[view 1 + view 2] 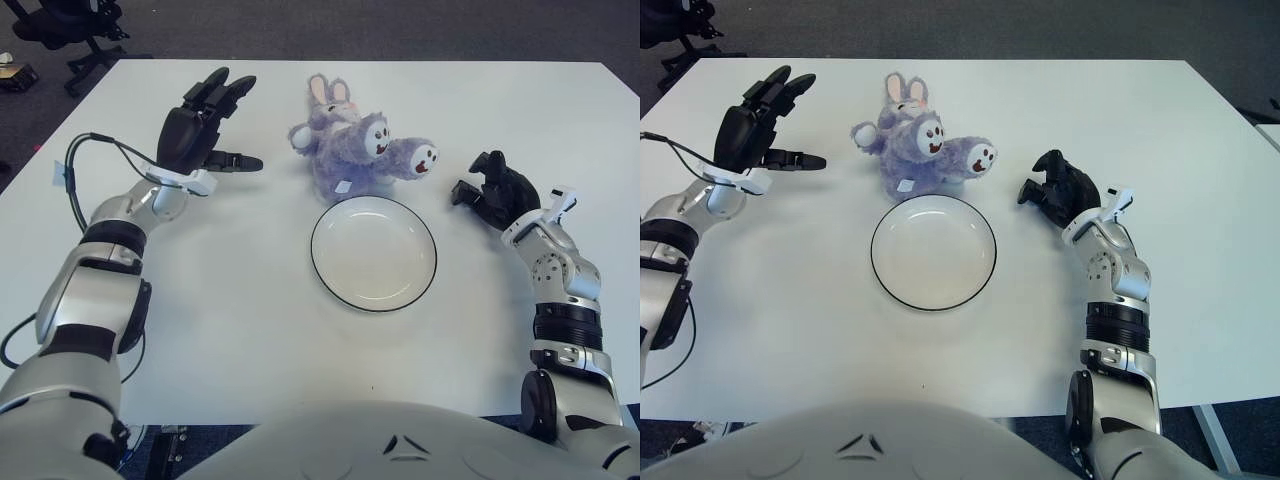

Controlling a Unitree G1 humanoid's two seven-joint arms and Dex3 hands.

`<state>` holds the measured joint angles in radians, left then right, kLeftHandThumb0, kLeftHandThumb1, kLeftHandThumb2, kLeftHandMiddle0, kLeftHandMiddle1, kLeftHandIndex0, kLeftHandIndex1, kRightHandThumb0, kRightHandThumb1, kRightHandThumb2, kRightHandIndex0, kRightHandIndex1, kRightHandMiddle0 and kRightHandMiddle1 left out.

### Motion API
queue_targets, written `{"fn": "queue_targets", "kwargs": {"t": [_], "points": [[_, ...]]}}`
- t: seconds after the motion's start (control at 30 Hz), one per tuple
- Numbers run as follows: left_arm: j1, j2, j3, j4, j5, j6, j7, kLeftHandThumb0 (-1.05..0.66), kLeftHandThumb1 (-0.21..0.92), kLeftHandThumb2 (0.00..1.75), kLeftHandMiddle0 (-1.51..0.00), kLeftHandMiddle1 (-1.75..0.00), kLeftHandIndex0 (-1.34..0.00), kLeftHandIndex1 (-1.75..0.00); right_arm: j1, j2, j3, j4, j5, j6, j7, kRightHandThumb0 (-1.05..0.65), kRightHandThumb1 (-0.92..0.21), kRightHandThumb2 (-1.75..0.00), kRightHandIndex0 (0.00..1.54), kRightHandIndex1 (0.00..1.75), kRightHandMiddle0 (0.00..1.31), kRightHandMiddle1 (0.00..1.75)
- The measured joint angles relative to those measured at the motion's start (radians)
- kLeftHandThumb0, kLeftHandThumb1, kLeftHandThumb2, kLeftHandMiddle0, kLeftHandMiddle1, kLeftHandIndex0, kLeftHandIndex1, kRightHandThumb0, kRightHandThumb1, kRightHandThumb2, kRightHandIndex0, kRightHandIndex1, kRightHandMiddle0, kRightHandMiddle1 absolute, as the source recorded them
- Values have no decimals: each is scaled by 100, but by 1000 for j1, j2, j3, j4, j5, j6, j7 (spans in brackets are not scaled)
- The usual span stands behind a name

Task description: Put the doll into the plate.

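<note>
Just beyond the far rim of the plate (pixel 373 253) lies the doll (pixel 352 152), a purple plush rabbit sprawled on its side, ears pointing away from the robot and two white-faced heads or paws turned toward the right. Its near edge comes close to the plate's black rim, perhaps touching it; nothing of it lies inside the dish. Being stuffed fabric, it looks light and soft, likely to sag and fold when lifted rather than hold its shape, and not apt to slip or break. The thick middle of the body seems the best place to take hold, since a grip on an ear or a limb would probably leave the rest dangling and swinging over the rim. A small white tag shows on its near side.

The left hand (pixel 200 125) hovers to the left of the doll, well apart from it, with fingers spread and thumb stretched toward the toy, holding nothing. The right hand (pixel 497 188) shows to the right of the doll and beyond the plate's right edge, its fingers curled together on nothing.

The table (pixel 250 330) is a plain white top, flat and smooth. Beyond its far edge is dark carpet, with a black office chair (pixel 55 25) at the upper left corner.
</note>
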<state>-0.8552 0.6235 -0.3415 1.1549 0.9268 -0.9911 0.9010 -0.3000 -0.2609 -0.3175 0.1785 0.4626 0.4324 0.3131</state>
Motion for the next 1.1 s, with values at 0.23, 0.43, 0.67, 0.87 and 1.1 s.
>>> {"fn": "queue_targets", "kwargs": {"t": [0.23,0.43,0.67,0.87,1.1], "points": [[-48,20,-81,16,61,41,98,-57,78,1,-37,-2,-23,-21,0,0,-1,2,0,0,4,-34,-92,-54,92,149,71,151],[-87,31,-152,26,113,83,186,-59,79,0,-37,-2,-25,-21,0,0,-1,4,0,1,11,-33,-92,-54,92,148,71,151],[-129,35,-220,30,147,114,261,-59,79,0,-37,-1,-27,-20,-4,-4,1,10,-1,3,26,-33,-92,-55,92,147,71,150],[-146,33,-260,33,155,128,295,-59,80,0,-38,-1,-28,-19,-14,-27,51,1,-79,-36,2,-34,-92,-55,93,147,72,150],[-156,24,-287,33,155,127,314,-58,81,1,-39,-1,-29,-17,-15,-83,142,-63,-277,-81,-79,-34,-92,-51,91,147,69,147]]}}
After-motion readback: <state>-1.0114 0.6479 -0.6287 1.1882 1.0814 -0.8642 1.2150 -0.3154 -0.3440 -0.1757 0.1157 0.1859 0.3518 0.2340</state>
